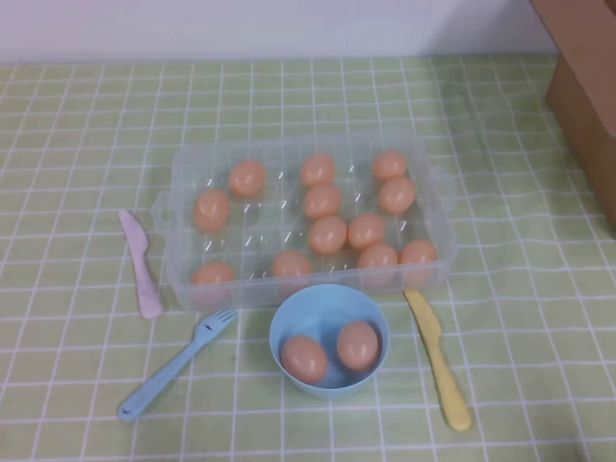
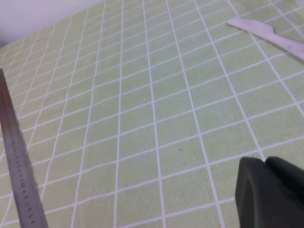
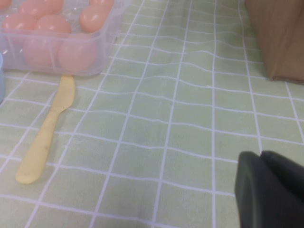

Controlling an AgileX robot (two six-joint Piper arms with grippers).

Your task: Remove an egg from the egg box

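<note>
Left gripper point(image 2: 268, 192): only a dark bit of it shows in the left wrist view, low over bare green checked tablecloth point(image 2: 156, 118); fingers are pressed together. Nothing held that is visible. Near it: a metal ruler point(image 2: 16, 161) lying along one side, a pink knife point(image 2: 266, 31) farther off. Open cloth in between.

Right gripper point(image 3: 270, 187): same story in the right wrist view, a dark corner over cloth, fingers pressed together. Ahead of it a yellow knife point(image 3: 45, 130) lies flat, tip just beside the egg box point(image 3: 71, 54) wall. A brown cardboard box point(image 3: 278, 40) stands off to the other side, with a wide clear lane of cloth between.

Neither arm appears in the high view.

Egg box point(image 1: 183, 173): clear plastic tray, mid-table, small handles on both short ends. Twelve or so eggs in it, mostly on the right half; left cells partly vacant. One egg point(image 1: 327, 234) sits near the tray centre, touching its neighbours.

Blue bowl point(image 1: 289, 322) just in front of the tray's near wall, two eggs inside. Blue fork point(image 1: 173, 366) left of the bowl, angled. Pink knife left of the tray, yellow knife right of the bowl. Cardboard box at the far right edge.
</note>
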